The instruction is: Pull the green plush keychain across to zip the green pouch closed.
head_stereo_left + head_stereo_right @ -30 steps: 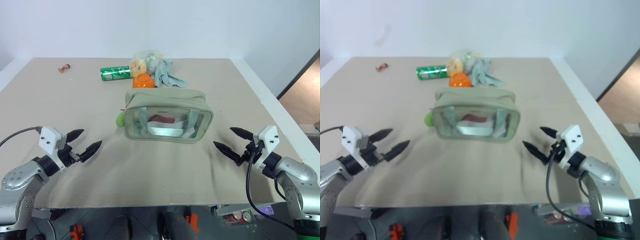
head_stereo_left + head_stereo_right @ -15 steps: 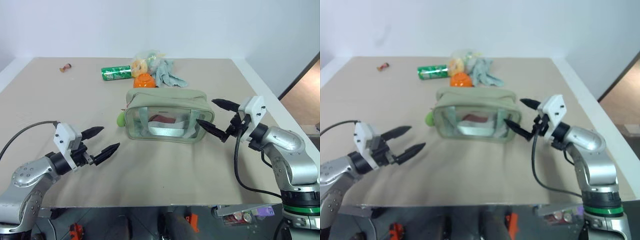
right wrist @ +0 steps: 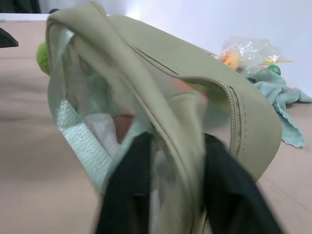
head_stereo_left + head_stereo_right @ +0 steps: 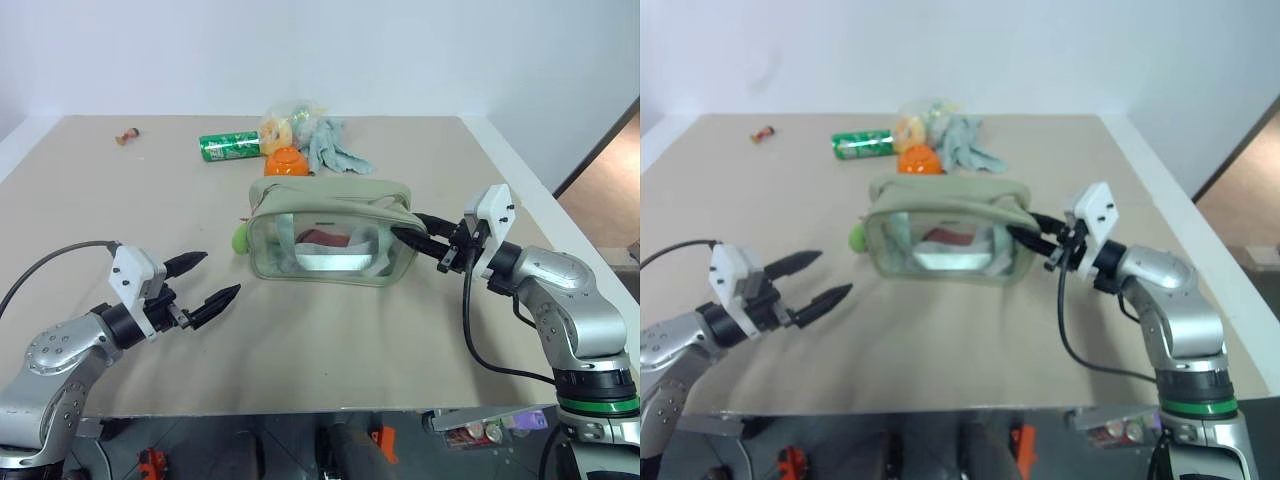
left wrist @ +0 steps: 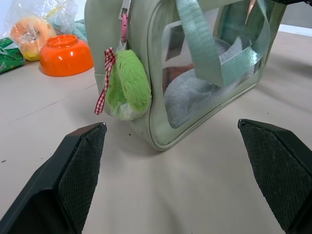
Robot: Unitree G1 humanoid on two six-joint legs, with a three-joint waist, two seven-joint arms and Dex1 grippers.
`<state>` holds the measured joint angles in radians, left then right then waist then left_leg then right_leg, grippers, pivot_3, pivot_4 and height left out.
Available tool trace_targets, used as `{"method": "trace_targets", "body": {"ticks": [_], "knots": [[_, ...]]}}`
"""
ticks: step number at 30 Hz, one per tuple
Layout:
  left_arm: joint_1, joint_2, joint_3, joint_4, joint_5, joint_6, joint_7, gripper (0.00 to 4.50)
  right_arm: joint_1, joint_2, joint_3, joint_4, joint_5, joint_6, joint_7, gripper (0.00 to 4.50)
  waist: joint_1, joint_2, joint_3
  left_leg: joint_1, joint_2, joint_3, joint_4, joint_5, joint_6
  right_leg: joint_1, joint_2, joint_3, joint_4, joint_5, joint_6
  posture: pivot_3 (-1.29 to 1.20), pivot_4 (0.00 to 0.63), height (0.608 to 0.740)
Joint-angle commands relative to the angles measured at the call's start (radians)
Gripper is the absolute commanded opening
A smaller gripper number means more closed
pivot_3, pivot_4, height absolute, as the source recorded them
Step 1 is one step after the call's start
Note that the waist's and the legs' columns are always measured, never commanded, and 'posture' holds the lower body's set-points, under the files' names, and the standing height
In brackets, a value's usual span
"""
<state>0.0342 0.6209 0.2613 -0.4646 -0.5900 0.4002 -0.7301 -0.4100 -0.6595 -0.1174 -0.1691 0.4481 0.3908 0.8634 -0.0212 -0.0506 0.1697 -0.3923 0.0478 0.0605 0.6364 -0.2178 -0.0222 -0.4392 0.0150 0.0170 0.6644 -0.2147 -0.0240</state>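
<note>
Lime-green plush keychain (image 5: 126, 83) hangs untouched at the left end of the green pouch (image 4: 330, 232), mid-tabletop (image 4: 330, 330), so the zip is not yet pulled. The right claw (image 4: 418, 235) is clamped on the pouch's right end, bracing it. The left claw (image 4: 208, 282) hovers with fingers apart, near the charm but not touching; grasping and pulling remain.
</note>
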Motion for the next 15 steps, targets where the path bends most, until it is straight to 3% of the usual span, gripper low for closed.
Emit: {"method": "trace_targets", "body": {"ticks": [1,15], "knots": [[-0.008,0.014,0.017,-0.003,0.003,-0.017,-0.009,4.50,-0.005,-0.014,-0.027,-0.016,0.020,-0.016,0.020,0.06,0.000,0.000,0.000,0.000,0.000,0.000,0.000,0.000,0.000,0.000,0.000,0.000,0.000,0.000,0.000,0.00,0.150,0.740],[-0.067,0.046,0.092,0.088,-0.062,0.009,-0.045,4.50,-0.128,0.001,0.036,0.068,0.046,-0.107,0.244,0.06,-0.003,0.000,0.000,0.000,0.000,0.000,0.000,0.000,0.000,-0.001,0.002,0.000,0.000,0.000,0.000,0.00,0.150,0.740]]}}
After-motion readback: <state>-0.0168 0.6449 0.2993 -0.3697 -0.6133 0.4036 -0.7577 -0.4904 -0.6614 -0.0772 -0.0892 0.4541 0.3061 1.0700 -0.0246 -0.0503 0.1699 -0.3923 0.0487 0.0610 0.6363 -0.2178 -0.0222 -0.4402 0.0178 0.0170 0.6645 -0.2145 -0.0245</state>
